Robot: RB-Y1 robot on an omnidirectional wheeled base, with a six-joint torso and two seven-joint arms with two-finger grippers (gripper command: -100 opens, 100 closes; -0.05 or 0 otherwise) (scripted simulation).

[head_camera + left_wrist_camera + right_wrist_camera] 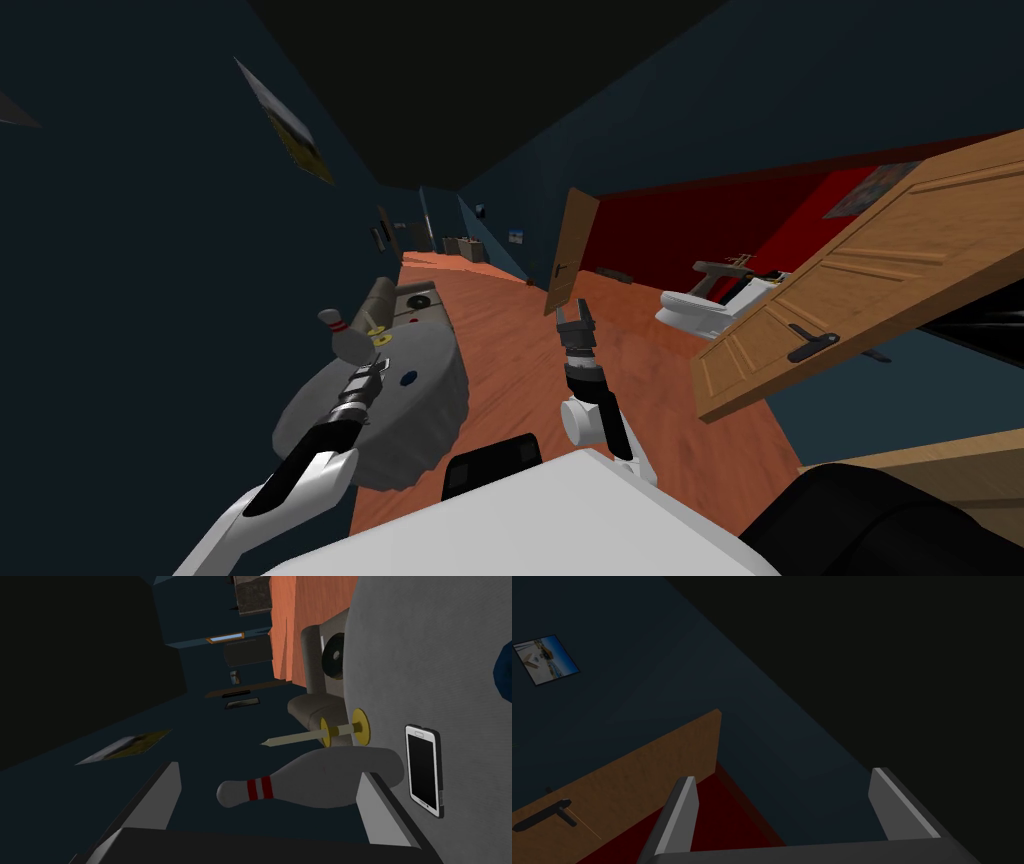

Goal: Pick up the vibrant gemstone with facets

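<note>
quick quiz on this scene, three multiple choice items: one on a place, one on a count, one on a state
1. The phone lies on: A a chair; B the grey table; C a shelf.
2. Red stripes on the bowling pin: A one; B two; C four.
3. The left end effector is: A shut on the pin; B shut on the phone; C open.

Answers: 1 B, the phone rests flat against the grey tabletop. 2 B, two red bands ring the pin's neck. 3 C, its fingers stand well apart and hold nothing.
</note>
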